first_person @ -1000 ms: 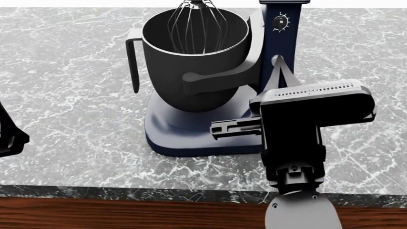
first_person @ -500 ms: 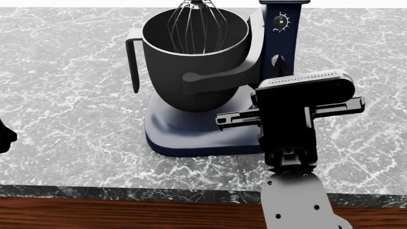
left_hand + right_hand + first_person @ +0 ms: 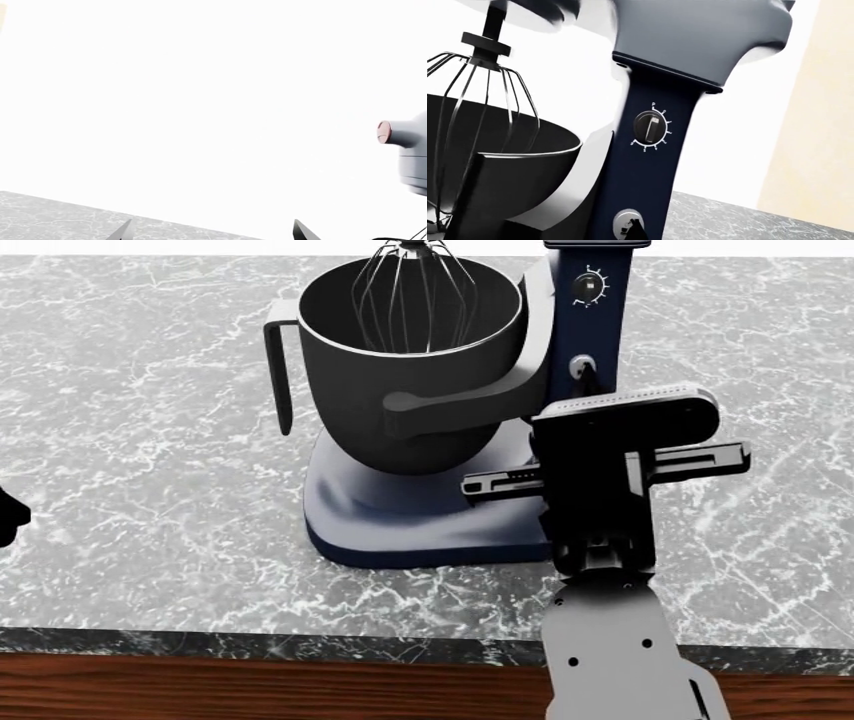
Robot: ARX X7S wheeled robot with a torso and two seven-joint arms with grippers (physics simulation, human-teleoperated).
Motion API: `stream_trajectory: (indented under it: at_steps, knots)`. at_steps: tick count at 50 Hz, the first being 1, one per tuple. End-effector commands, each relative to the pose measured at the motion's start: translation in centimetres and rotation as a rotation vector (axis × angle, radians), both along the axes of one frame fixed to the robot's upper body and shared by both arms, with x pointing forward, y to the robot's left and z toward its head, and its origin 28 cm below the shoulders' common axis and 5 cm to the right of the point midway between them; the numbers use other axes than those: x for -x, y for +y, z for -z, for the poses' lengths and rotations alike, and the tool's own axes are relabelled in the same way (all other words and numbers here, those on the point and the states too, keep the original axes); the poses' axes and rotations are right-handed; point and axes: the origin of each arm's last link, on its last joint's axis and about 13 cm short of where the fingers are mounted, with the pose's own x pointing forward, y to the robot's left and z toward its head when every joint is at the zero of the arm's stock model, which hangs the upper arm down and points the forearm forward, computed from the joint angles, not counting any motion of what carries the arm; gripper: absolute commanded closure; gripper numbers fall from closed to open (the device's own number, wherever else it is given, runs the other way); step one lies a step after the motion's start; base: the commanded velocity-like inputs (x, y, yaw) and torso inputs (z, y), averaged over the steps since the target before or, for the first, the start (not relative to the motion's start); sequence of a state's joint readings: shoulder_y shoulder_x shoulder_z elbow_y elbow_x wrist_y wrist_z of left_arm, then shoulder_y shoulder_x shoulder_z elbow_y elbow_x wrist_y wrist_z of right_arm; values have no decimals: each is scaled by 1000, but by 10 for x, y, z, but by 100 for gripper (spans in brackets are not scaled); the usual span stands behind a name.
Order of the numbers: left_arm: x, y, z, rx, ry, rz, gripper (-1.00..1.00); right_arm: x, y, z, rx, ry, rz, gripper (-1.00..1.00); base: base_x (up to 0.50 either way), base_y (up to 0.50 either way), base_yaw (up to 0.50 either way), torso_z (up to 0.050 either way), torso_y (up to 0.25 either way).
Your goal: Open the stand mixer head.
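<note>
The stand mixer head [image 3: 694,35] is grey-blue, seen from below in the right wrist view, level over the wire whisk [image 3: 480,115] and the dark grey bowl [image 3: 500,195]. Its rounded grey-blue end [image 3: 407,150] shows in the left wrist view. My right gripper [image 3: 637,231] is shut, its dark tip in front of a white round button [image 3: 624,220] low on the navy column, below the dial [image 3: 650,125]. In the head view the right wrist [image 3: 621,440] hides the fingers. My left gripper [image 3: 213,236] is open and empty, fingertips [image 3: 123,231] wide apart over the counter, left of the mixer.
The mixer stands on a grey marble counter [image 3: 160,490] with a dark front edge and a wood front below it [image 3: 267,690]. The bowl's handle [image 3: 280,370] sticks out to the left. A cream wall [image 3: 820,125] lies behind the mixer.
My right arm has moved forward towards the column and turned, so the fingers are now hidden behind the wrist. My left arm has drawn back to the head view's left edge.
</note>
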State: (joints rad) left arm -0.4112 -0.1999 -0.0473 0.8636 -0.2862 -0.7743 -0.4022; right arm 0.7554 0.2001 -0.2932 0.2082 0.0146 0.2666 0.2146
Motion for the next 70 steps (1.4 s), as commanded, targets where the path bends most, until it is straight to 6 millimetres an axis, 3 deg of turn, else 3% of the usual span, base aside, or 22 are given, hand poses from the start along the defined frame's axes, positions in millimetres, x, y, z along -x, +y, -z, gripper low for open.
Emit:
stream_trajectory:
  at_steps: [1,16,17,25,31,34,36,53,70]
  knots:
    - [-17,1,3,6,-37,27,-100,-10,1,3,0,9,-7,100,0,0,0,0,0]
    - [-43,3,16,11,-39,21,-100,-19,5,7,4,26,-20,100,7,0,2,0,0]
    - [-44,4,18,10,-38,22,-100,-14,4,6,-5,25,-9,-100,20,0,7,0,0]
    - [-43,4,19,9,-29,8,-100,39,13,-10,-70,-52,-49,-100,5,0,3,0,0]
    - [-43,4,19,11,-30,7,-100,57,14,-12,-46,-65,-84,-100,0,0,0,0,0]
    - [-43,4,19,11,-29,7,-100,62,15,-14,-36,-72,-76,-100,0,0,0,0,0]
    - [-5,-6,3,10,-28,6,-100,67,16,-17,-37,-83,-80,-100,0,0,0,0,0]
    - [-1,-1,3,20,-28,-1,-100,99,9,-13,-55,-126,-85,-100,0,0,0,0,0]
    - [-2,-2,2,22,-29,-4,-100,106,13,-15,-70,-135,-97,-100,0,0,0,0,0]
